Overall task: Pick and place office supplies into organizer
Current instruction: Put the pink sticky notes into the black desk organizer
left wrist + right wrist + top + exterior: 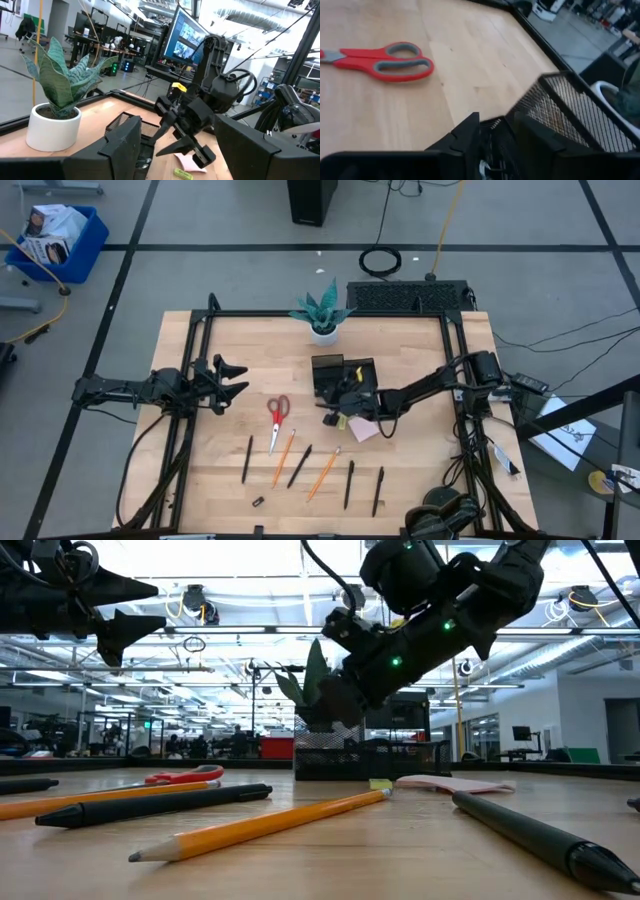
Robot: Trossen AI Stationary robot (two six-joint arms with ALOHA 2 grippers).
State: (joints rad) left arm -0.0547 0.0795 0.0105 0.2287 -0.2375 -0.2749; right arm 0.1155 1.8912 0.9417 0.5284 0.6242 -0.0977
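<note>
Over organizer (pixel 343 376), right gripper (pixel 338 393) part open, empty

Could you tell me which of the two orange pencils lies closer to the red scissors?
The left pencil, lying just below the scissors with its top end near their blades. The other pencil lies further right, beyond a black pen.

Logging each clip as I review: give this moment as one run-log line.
right gripper: over organizer, jaws parted | left gripper: waiting, jaws open, empty | scissors, pens, pencils: on table
</note>
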